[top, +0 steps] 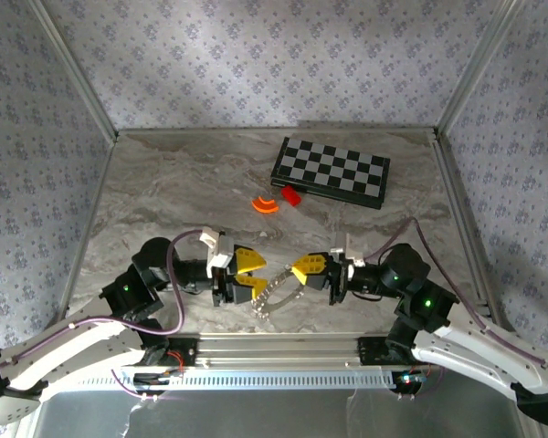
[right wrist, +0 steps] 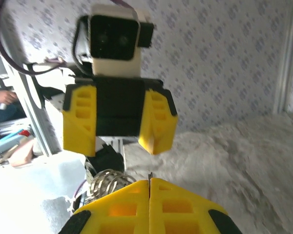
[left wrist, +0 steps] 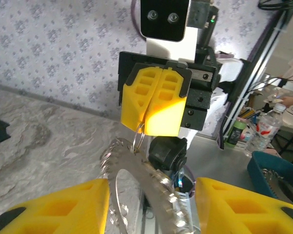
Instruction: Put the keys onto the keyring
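My right gripper [top: 297, 271] is shut on a thin silver keyring [left wrist: 139, 138], whose loop pokes out below its yellow fingers [left wrist: 156, 105]. A silvery chain loop [top: 276, 294] hangs from that ring down toward the table's front. My left gripper [top: 256, 272] faces the right one at close range and stands open. The chain [left wrist: 129, 163] hangs just beyond the left gripper's [left wrist: 152, 187] jaws without touching either. In the right wrist view a sliver of metal [right wrist: 149, 174] shows at the seam of my shut right gripper [right wrist: 149, 183], opposite the open left gripper [right wrist: 119, 146]. The keys are hidden.
A folded chessboard [top: 331, 172] lies at the back right of the marble table [top: 164, 192]. A red block [top: 291, 195] and an orange arc piece [top: 266, 204] lie just in front of it. A metal rail [top: 283, 347] runs along the near edge, and patterned walls close in three sides.
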Tool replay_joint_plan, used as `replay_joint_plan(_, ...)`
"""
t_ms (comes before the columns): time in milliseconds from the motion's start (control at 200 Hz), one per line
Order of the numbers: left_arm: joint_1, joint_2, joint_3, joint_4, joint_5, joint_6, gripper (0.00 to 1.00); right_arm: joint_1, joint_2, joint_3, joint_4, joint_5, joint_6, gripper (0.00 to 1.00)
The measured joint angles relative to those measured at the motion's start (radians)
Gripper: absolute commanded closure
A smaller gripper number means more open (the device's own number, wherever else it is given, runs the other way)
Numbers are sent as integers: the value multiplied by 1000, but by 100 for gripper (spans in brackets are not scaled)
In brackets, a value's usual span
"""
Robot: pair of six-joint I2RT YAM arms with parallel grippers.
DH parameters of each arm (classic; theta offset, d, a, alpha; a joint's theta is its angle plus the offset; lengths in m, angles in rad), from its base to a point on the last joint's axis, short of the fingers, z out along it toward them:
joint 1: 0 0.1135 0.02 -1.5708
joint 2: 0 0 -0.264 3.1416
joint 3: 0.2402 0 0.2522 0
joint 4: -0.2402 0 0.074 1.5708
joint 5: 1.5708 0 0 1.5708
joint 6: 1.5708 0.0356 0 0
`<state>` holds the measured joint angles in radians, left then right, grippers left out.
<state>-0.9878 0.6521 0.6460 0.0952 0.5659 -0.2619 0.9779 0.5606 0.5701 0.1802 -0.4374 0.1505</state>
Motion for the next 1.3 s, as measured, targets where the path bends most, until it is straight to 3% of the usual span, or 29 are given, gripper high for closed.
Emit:
replay_joint_plan(540,-45,72,25,131,50,39,61,51,-4,-48,139,11,15,100)
replay_joint_plan(1299,-61,124,24,192,-40,45,63,58,-6,-64,169,19,15,100)
